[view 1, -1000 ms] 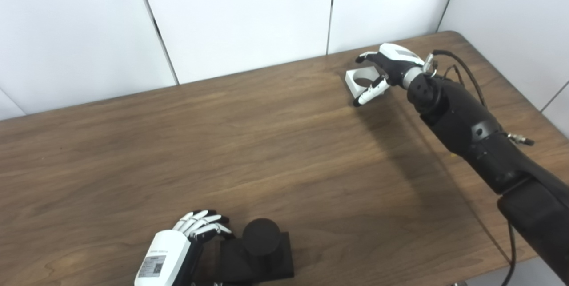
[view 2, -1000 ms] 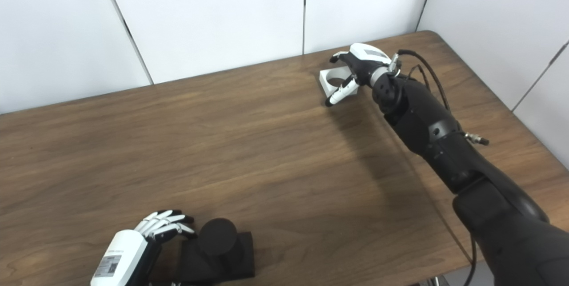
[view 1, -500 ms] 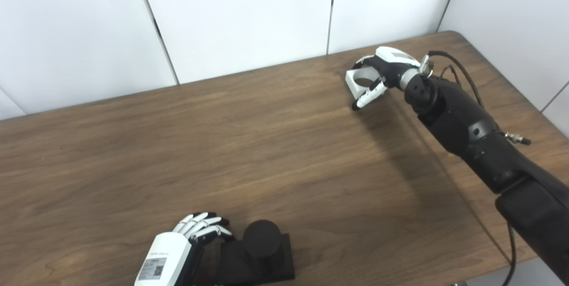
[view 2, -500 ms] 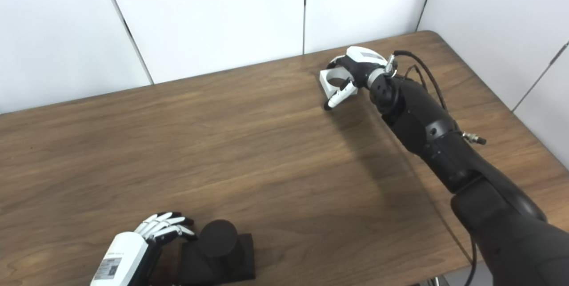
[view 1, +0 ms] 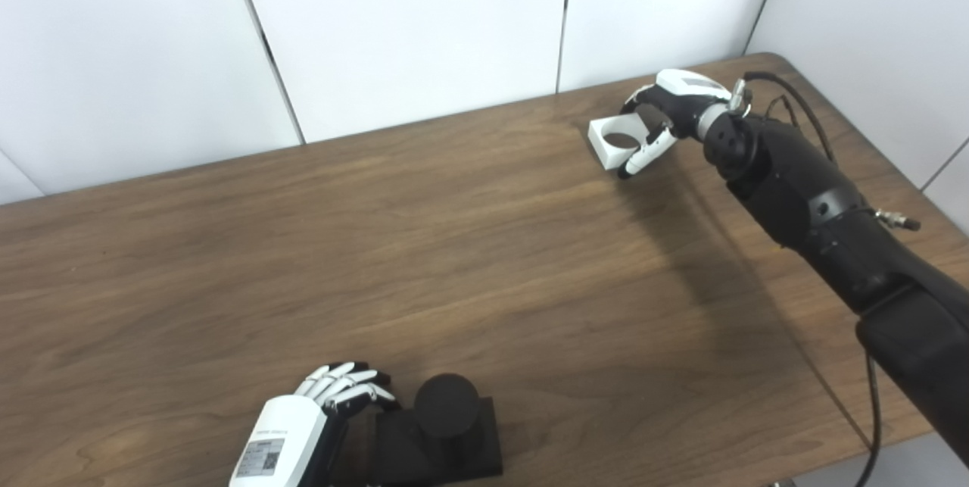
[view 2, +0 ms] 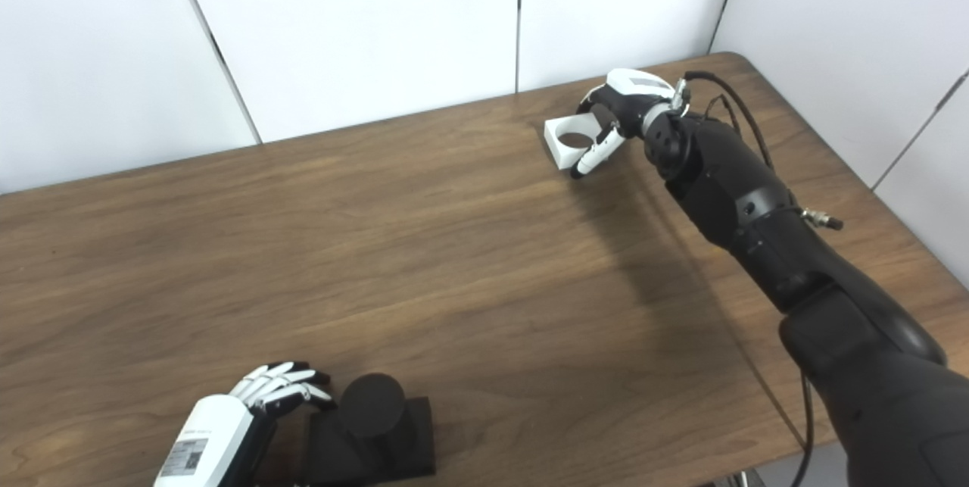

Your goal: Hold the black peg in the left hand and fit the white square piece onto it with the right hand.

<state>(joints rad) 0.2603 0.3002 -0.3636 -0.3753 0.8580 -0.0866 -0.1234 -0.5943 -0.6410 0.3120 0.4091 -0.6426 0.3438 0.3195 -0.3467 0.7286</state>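
- Step in hand, by my reading: the pick-up of the white square piece (view 1: 615, 140). It lies flat on the table (view 1: 484, 260), round hole up, at the far right end, well apart from the black peg (view 1: 446, 405).
- Right hand (view 1: 666, 110): at the piece's right edge, fingers curled over that edge and thumb reaching down its near side. Whether the grasp is closed on the piece I cannot tell; the piece looks to rest on the wood.
- Left hand (view 1: 303, 426): just left of the peg's square black base, fingers bent toward the base. Contact is not clear from either view, so I cannot tell if it grips.
- The peg stands upright on its base at the near edge of the table.
- Next move, as judged: the right hand needs a firm pinch across the piece, then a lift and a long carry toward the peg, hole kept level and brought over the peg's round top. The left hand needs a sure hold on the base first.
- Surface: dark wood-grain table, matte, with the right arm's shadow falling between the piece and the peg.
- Room: plain white wall panels (view 1: 401, 25) with dark seams behind the table.
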